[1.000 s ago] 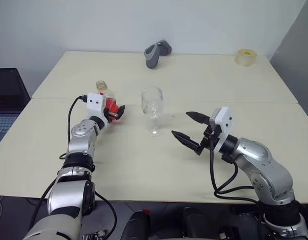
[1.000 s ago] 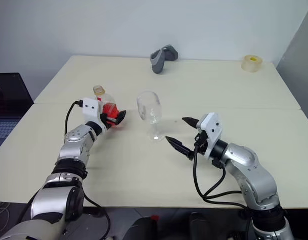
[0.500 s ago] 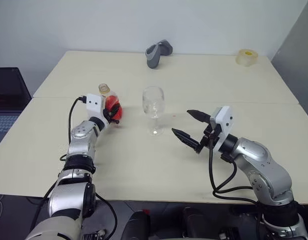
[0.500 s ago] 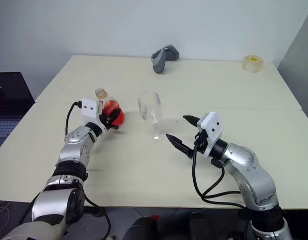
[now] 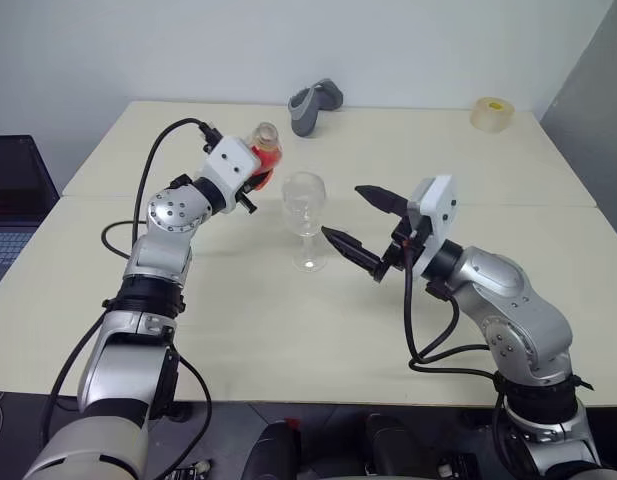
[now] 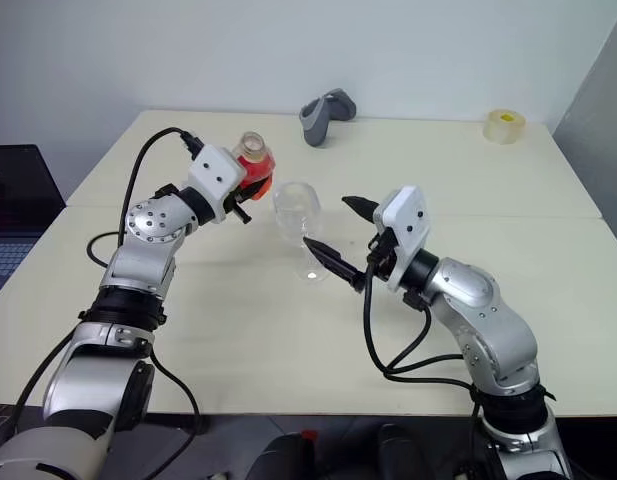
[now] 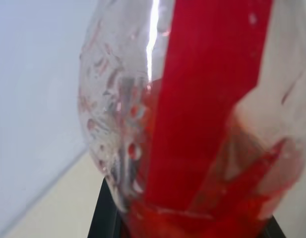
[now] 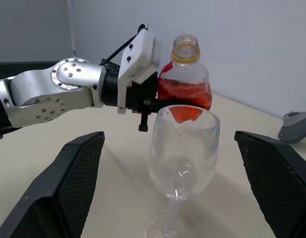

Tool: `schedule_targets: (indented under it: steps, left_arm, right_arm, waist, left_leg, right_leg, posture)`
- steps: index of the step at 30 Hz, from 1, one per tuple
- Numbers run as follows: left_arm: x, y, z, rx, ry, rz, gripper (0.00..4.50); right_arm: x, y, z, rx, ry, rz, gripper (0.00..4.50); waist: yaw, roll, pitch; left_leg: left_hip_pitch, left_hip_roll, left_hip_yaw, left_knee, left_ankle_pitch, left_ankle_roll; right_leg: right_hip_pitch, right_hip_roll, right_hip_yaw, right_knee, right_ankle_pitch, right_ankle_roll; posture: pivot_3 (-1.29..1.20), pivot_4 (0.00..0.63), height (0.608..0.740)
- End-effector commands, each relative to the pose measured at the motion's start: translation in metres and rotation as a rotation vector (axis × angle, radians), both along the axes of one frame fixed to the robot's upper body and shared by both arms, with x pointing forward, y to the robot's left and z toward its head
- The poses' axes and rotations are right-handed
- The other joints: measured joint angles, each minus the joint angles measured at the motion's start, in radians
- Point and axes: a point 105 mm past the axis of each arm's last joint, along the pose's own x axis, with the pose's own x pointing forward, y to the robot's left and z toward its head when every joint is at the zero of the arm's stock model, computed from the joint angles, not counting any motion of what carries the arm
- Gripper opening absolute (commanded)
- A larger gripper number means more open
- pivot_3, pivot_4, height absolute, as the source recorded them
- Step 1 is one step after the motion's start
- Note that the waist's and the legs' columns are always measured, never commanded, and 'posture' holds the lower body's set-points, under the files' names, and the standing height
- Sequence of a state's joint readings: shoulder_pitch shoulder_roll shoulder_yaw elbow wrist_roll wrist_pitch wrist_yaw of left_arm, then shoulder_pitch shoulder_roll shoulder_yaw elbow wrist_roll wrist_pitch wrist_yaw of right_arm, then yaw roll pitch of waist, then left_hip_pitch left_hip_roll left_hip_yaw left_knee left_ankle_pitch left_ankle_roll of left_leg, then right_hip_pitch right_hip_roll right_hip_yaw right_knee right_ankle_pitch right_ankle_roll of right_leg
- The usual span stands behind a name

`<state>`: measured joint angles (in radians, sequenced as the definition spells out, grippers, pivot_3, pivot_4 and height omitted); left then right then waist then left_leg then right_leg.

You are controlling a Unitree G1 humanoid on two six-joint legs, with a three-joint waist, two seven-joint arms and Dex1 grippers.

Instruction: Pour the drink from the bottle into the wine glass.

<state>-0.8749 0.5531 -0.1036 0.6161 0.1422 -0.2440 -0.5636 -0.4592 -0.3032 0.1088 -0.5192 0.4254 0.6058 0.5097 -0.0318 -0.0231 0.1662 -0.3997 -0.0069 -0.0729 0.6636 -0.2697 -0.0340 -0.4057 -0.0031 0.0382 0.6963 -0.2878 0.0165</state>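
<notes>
Left gripper (image 5: 256, 183) clamped on bottle (image 5: 265, 152), lifted off table (image 5: 288, 330) beside wine glass (image 5: 306, 205); cap off, glass empty. Right gripper (image 5: 364, 222) wide open, holding nothing. Pour next.

Bright, even light; left wrist view blurred.

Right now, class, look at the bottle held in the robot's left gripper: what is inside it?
The bottle holds red drink filling its lower body; the neck is clear and uncapped. The left gripper and label cover part of it, hiding the exact level.
</notes>
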Motion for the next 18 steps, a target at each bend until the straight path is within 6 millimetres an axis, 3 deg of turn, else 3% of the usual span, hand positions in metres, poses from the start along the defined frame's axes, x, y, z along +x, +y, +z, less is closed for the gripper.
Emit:
schedule_targets:
  steps: [1, 9, 18]
  left_arm:
    - [0.001, -0.003, 0.028, 0.143, -0.173, -0.005, 0.90]
    - [0.004, -0.004, 0.037, 0.346, -0.330, -0.018, 0.90]
    - [0.004, -0.005, 0.048, 0.463, -0.451, -0.020, 0.90]
  right_arm:
    - [0.003, 0.008, 0.005, 0.000, -0.017, -0.025, 4.50]
    - [0.007, 0.014, 0.003, 0.012, 0.013, -0.049, 4.50]
    - [0.006, 0.020, 0.002, 0.007, 0.017, -0.038, 4.50]
  waist:
    - [0.001, 0.000, 0.000]
    - [0.001, 0.000, 0.000]
    - [0.000, 0.000, 0.000]
  left_leg:
    - [0.000, 0.000, 0.000, 0.000, 0.000, 0.000]
    - [-0.001, -0.001, 0.000, 0.000, 0.000, 0.000]
    - [-0.001, -0.001, 0.000, 0.000, 0.000, 0.000]
  right_leg:
    - [0.000, 0.000, 0.000, 0.000, 0.000, 0.000]
    - [-0.001, -0.001, 0.000, 0.000, 0.000, 0.000]
    - [-0.001, 0.000, -0.001, 0.000, 0.000, 0.000]
  posture:
    - [0.00, 0.150, 0.740]
    - [0.00, 0.150, 0.740]
    - [0.00, 0.150, 0.740]
